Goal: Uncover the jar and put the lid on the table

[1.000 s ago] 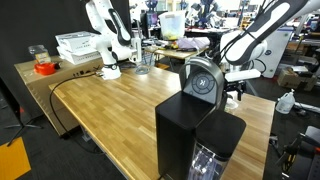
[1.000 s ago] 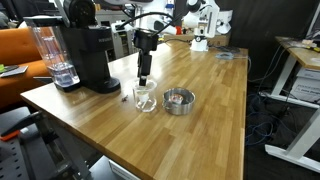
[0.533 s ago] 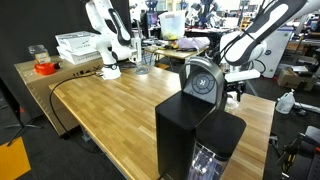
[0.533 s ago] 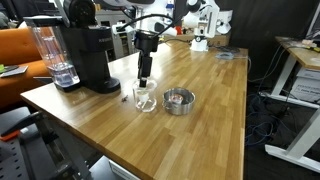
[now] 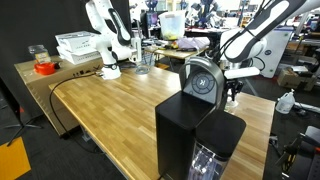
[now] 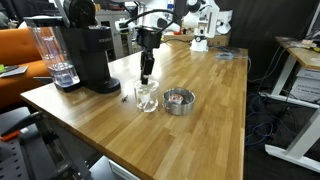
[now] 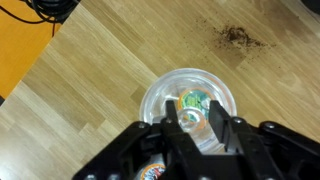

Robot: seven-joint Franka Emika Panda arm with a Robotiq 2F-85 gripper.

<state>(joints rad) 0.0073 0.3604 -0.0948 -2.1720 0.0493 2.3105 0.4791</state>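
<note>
While our pincer (image 6: pixel 147 77) hangs above the clear jar (image 6: pixel 145 98) of colourful bits (image 7: pixel 192 102) on the table (image 6: pixel 210 140), its jaws are not clamped.

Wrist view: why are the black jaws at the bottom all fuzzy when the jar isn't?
Wrist view: the jaws sit right against the camera, so they blur into dark shapes, while the jar and the grain of the table further off look sharper. In an exterior view the same jar is small, see-through and hard to make out.

Clear glass jar (image 6: pixel 145 98) upright on table (image 6: pixel 205 145)
</note>
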